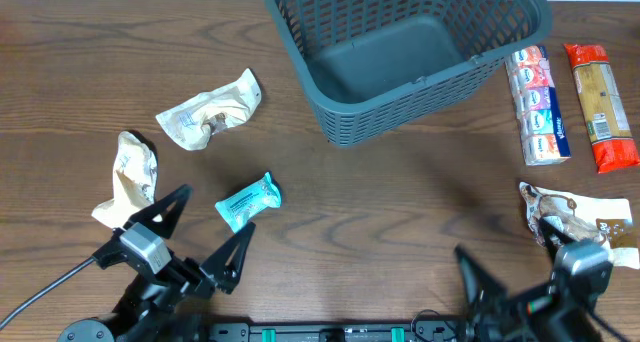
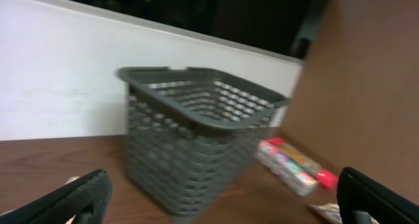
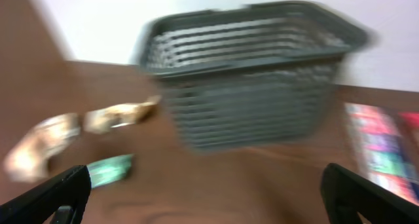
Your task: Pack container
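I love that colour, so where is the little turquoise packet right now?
In the overhead view the turquoise packet lies left of centre on the table, just beside the left gripper, nearer the robot than the container.

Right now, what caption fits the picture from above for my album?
Empty grey basket on a wooden table, six snack packets scattered around it, nothing packed yet.

Left claw [image 1: 217,210] spread wide, right claw [image 3: 206,178] likewise (both empty)
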Tool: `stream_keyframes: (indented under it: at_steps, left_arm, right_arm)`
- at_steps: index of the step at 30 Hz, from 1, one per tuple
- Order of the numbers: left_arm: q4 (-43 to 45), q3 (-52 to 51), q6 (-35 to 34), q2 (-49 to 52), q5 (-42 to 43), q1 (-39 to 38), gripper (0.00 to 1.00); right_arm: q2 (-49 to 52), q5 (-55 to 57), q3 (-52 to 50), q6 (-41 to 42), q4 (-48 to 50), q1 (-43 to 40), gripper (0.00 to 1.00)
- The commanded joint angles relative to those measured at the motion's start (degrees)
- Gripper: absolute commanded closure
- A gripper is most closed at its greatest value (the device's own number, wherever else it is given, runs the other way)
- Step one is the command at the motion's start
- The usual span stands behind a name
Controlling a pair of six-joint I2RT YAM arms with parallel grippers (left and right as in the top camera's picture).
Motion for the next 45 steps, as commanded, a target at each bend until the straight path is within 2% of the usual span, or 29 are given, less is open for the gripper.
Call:
stream_keyframes:
  at_steps: [1, 5, 11, 15, 20, 24, 27, 33, 35, 41, 45]
  left_arm:
    - [0.48, 0.15, -4.39, 0.17, 6.93, -0.20, 0.01]
    - [-0.46, 0.15, -7.69, 1.18, 14.21, -0.20, 0.01]
    - [-0.76, 0.44, -12.46, 2.78, 25.00, -0.20, 0.01]
    - [-2.47, 2.25, -15.08, 2.78, 28.20, -0.20, 0.01]
    - [-2.62, 6.56, -14.36, 2.93, 24.04, -0.17, 0.01]
    - [-2.56, 7.13, -12.63, 3.67, 18.25, -0.17, 0.01]
    - [-2.40, 7.13, -12.66, 3.80, 18.16, -0.20, 0.01]
    - [-2.36, 7.13, -13.94, 3.80, 23.96, -0.20, 0.01]
    - [-2.32, 7.13, -17.40, 3.80, 23.91, -0.20, 0.01]
    - [-0.02, 7.32, -19.89, 4.66, 21.44, -0.17, 0.01]
    - [2.89, 10.99, -20.48, 10.51, 21.24, -0.20, 0.01]
  right_arm:
    - [0.22, -14.71, 4.22, 0.94, -0.90, -0.20, 0.01]
    - [1.27, -11.65, 8.70, 8.94, -1.14, 0.00, 0.01]
    - [8.87, -4.76, 16.46, 9.09, -5.75, 0.00, 0.01]
    - [19.56, 0.09, 26.47, 8.83, -7.10, 0.00, 0.01]
    - [37.29, 5.20, 45.46, 5.35, -13.31, 0.00, 0.01]
    - [49.55, 4.09, 59.78, 0.24, -20.57, 0.00, 0.01]
    - [55.30, 1.81, 66.10, -1.11, -26.18, 0.00, 0.01]
    - [58.99, 0.07, 66.99, -1.07, -29.94, 0.00, 0.01]
    - [59.54, 0.46, 66.99, -1.38, -29.62, -0.07, 0.01]
    - [59.84, 4.46, 66.99, -4.26, -29.62, -0.04, 0.01]
    - [59.84, 9.03, 66.99, -4.39, -29.53, -0.04, 0.01]
